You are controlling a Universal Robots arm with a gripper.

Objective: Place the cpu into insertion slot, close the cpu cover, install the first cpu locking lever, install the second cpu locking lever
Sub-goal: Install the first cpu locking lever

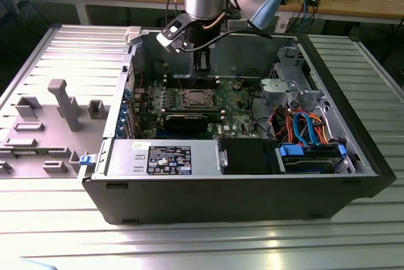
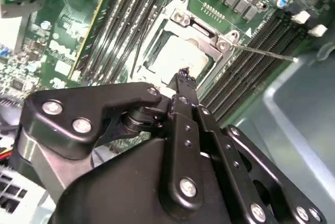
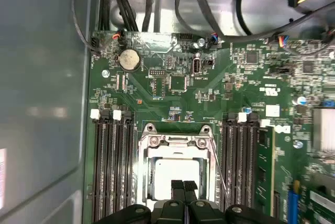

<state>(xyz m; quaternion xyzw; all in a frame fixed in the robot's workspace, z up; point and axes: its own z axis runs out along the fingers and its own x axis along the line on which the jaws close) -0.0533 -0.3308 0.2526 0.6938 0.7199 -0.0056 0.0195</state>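
1. Green board [image 3: 178, 98] lies flat under the gripper [image 3: 183, 186], with open air above the socket. A grey case wall [image 3: 42, 103] rises on one side, beyond a bank of black memory slots [image 3: 112, 166]. A second bank [image 3: 241, 166] flanks the other side, and the gripper hangs in the lane between the two.
2. The two black fingertips are pressed together with nothing between them. They point straight down over the near edge of the cpu [image 3: 177, 169]; whether they touch it I cannot tell.
3. The cpu sits in the slot [image 1: 192, 100], directly under the tips. The cover [image 3: 175, 141] lies flat over it, and the pale metal top shows through its window.
4. A thin wire lever [image 3: 219, 169] stands out of line just beside the cover — angled away from the frame towards the nearer memory bank, close to the fingers.
5. Past the socket, away from the gripper, sit a coin cell [image 3: 129, 59] and a tangle of black cables [image 3: 209, 9] along the board's far edge. In the exterior view a power supply [image 1: 164, 156] fills the case's near side, well apart from the arm.
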